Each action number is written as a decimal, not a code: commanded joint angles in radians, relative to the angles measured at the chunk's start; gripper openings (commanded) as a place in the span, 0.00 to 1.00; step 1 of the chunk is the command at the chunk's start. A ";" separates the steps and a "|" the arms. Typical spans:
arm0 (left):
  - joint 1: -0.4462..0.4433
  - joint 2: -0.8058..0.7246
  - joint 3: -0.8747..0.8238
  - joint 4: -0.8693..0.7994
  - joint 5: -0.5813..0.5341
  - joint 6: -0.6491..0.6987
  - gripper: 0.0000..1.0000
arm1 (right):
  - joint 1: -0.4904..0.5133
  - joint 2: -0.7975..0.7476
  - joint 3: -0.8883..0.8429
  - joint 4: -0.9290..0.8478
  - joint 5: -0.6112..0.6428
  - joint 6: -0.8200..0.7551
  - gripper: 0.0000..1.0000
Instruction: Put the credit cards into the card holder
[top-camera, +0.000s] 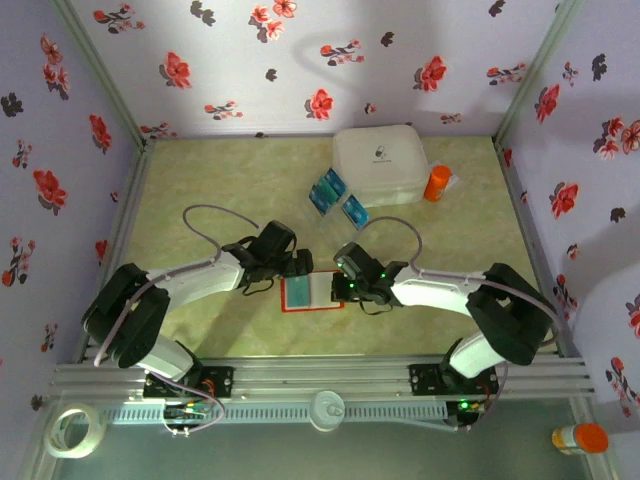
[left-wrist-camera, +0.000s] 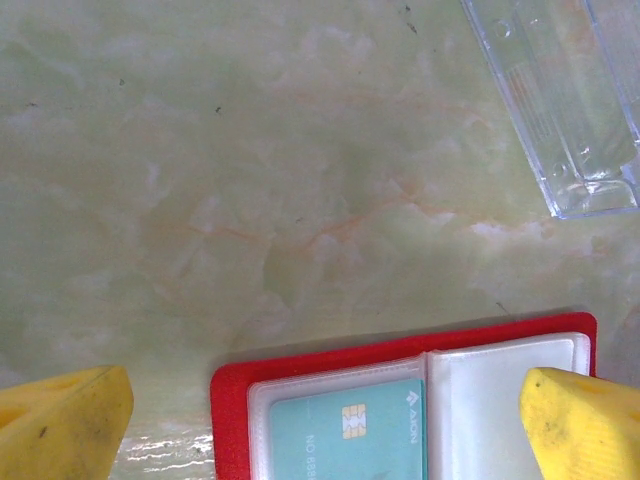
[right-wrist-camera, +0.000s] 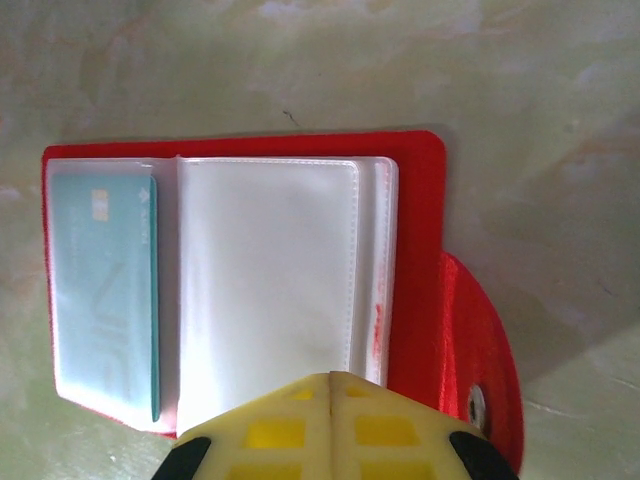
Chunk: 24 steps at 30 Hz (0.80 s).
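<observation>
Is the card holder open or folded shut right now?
Open, spread flat: the card holder shows clear pockets face up, one holding a teal card.

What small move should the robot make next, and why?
Probably lift the open left gripper toward the loose credit cards beside the white case. One teal card sits in the card holder, and the shut right gripper is over its empty clear pocket.

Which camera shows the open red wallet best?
The right wrist view: the red wallet lies open, nearly whole, with clear pockets and a teal card inside. The left wrist view cuts off its lower part; the top view shows it small.
</observation>
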 joint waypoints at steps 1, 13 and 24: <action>0.011 0.007 -0.015 0.013 0.014 -0.011 1.00 | 0.007 0.034 0.016 0.041 -0.014 0.017 0.01; 0.011 0.019 -0.029 0.062 0.068 -0.024 1.00 | 0.007 0.052 -0.061 0.082 0.006 0.048 0.00; 0.010 0.041 -0.059 0.110 0.087 -0.045 1.00 | 0.007 0.048 -0.078 0.090 0.008 0.053 0.00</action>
